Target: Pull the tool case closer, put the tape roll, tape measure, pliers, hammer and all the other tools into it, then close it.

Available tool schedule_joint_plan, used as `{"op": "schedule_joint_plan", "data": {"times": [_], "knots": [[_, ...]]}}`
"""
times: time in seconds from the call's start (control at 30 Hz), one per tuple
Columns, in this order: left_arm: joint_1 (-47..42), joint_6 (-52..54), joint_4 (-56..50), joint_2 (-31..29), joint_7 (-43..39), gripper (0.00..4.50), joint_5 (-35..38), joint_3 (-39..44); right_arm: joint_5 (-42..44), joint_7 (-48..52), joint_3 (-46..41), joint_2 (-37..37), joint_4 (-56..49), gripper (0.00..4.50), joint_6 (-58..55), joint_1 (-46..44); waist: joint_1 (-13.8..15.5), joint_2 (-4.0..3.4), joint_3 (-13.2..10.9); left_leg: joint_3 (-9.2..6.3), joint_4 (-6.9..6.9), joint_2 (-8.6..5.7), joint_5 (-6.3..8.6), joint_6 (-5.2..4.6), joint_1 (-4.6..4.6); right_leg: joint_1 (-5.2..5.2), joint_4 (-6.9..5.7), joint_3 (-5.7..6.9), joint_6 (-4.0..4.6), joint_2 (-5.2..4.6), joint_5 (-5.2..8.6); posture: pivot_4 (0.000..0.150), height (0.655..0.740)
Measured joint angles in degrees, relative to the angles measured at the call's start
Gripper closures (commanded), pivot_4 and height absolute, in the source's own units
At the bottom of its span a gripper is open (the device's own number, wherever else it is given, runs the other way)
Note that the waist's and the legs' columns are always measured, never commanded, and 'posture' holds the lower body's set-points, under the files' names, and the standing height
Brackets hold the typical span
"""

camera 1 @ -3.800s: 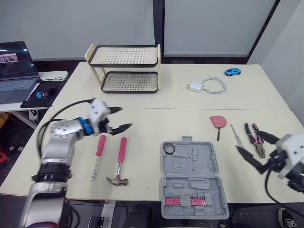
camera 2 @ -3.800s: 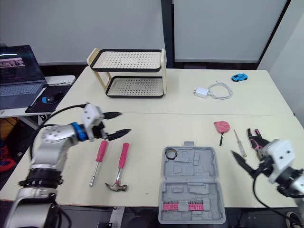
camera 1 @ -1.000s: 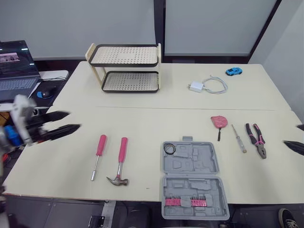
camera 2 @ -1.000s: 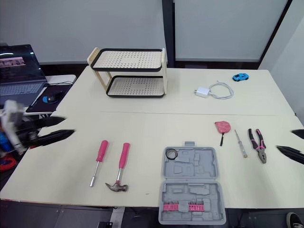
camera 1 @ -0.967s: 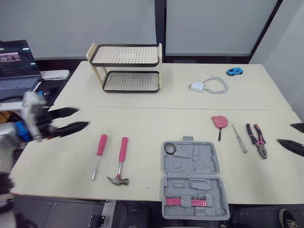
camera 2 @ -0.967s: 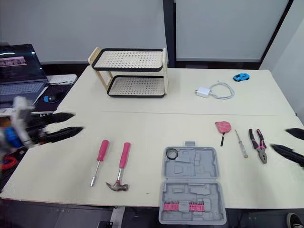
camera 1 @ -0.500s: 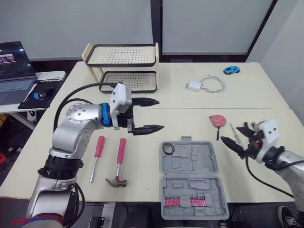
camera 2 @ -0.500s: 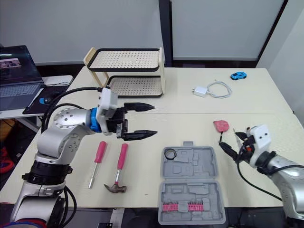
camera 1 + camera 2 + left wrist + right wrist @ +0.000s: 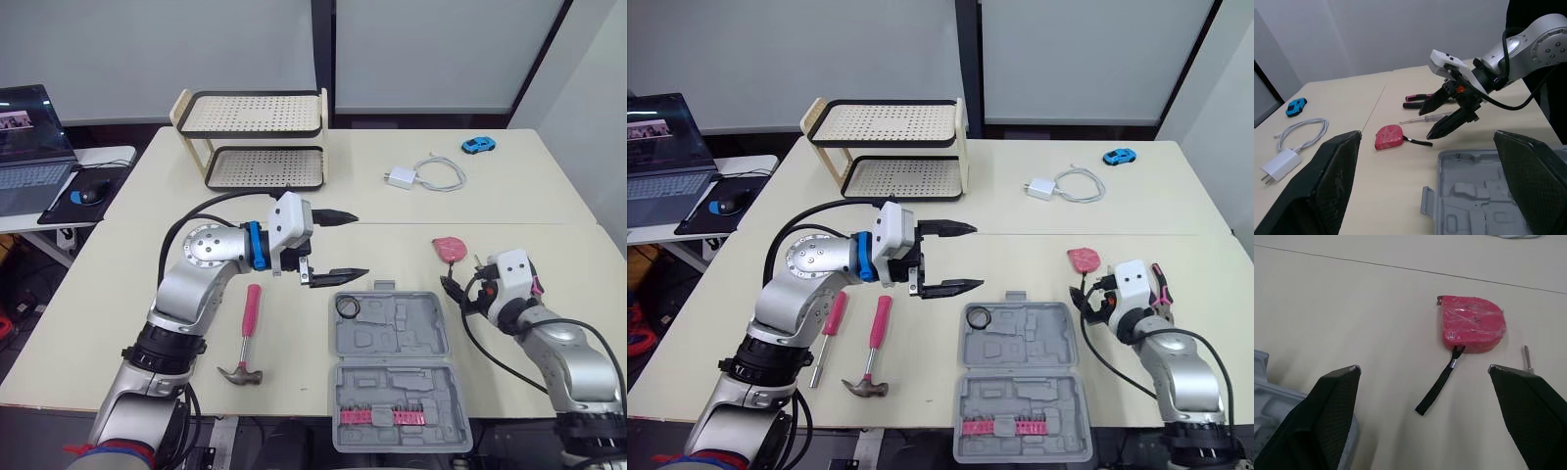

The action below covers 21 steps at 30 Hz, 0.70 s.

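Observation:
The grey tool case [image 9: 397,377] lies open near the table's front edge, with a black tape roll [image 9: 347,307] in its far left corner. My left gripper [image 9: 361,244] hovers open just beyond that corner. The pink-handled hammer [image 9: 248,323] and a pink screwdriver [image 9: 832,315] lie left of the case. My right gripper [image 9: 458,291] is open, low over the table just right of the case. The pink tape measure [image 9: 1472,323] lies right ahead of it with its black strap pointing back. Pliers [image 9: 1418,100] and a thin screwdriver [image 9: 1420,118] lie beside that gripper.
A two-tier perforated rack [image 9: 257,137] stands at the back left. A white charger with cable [image 9: 421,176] and a blue toy car [image 9: 478,145] lie at the back right. A laptop [image 9: 29,147] sits on a side table to the left. Pink bits [image 9: 387,418] line the case's near half.
My left gripper has swung right and now hangs over the case's far left corner. My right gripper has moved left, closer to the tape measure's strap.

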<state>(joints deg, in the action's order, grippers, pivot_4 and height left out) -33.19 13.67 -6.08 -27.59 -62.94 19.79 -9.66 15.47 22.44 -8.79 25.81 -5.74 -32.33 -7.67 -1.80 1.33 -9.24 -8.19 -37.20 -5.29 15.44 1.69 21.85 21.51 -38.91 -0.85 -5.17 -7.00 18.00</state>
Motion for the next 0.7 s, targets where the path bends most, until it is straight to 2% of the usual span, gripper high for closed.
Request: {"op": "schedule_joint_plan", "data": {"times": [0.1, 0.7], "knots": [[-0.03, -0.03, -0.01, 0.29, 0.57, 0.00, -0.43, -0.07, -1.07, -1.00, 0.13, -1.06, 3.99, 1.26, 1.48, -1.99, 0.00, 0.00, 0.00, 0.01, 0.00, -0.01, 0.00, 0.00, 0.00, 0.00, 0.00, -0.01, 0.00, 0.00, 0.00, 0.150, 0.7400], [-0.74, 0.31, 1.34, 0.30, 0.76, 0.00, -0.92, -0.08, -6.44, -4.12, 1.28, -4.03, 21.16, 1.26, 9.28, -10.32, -0.10, -0.02, 0.01, 0.04, 0.00, 0.00, 0.00, 0.01, 0.00, 0.04, -0.02, -0.02, 0.01, 0.00, 0.00, 0.150, 0.7400]]}}
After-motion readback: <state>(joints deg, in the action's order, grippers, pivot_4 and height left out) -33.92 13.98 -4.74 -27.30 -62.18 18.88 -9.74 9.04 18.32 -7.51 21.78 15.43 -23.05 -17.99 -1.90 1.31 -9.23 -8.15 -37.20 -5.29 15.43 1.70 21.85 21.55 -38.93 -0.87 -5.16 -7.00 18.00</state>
